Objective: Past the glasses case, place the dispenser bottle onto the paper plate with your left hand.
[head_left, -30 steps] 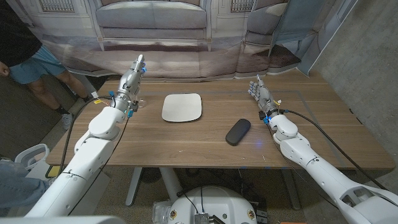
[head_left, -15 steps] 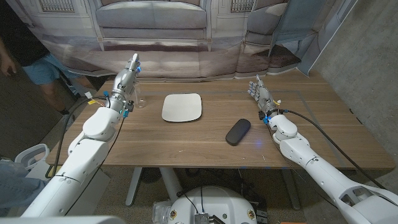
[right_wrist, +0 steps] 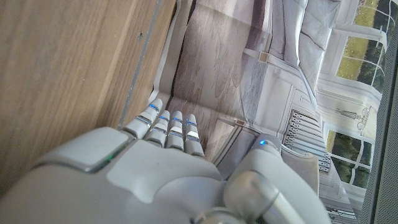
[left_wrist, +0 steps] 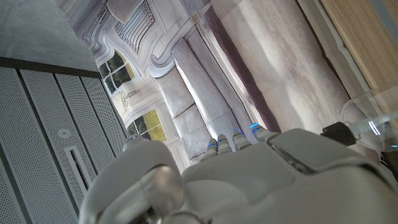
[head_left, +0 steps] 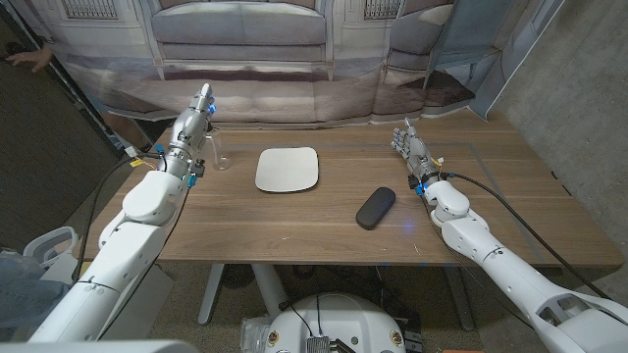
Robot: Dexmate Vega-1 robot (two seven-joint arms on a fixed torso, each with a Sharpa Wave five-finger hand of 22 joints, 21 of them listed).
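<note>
The clear dispenser bottle [head_left: 224, 154] stands upright near the table's far left, just left of the white paper plate [head_left: 287, 169]. My left hand [head_left: 193, 122] is raised beside the bottle, on the side away from the plate, fingers stretched out and holding nothing. In the left wrist view the bottle [left_wrist: 368, 123] with its dark pump shows just past my left hand [left_wrist: 249, 177]. The dark glasses case [head_left: 375, 207] lies right of the plate, nearer me. My right hand [head_left: 410, 149] stands with fingers straight beyond the case, empty; the right wrist view shows the same hand [right_wrist: 155, 168].
The wooden table [head_left: 294, 226] runs wide in front of the plate and case. A backdrop printed with a sofa hangs behind the far edge. A person's hand [head_left: 29, 57] shows at the far left, off the table.
My left hand has drawn back to the left, away from the bottle, which now stands free beside it. The person at the left has mostly left the picture. My right hand has not moved.
</note>
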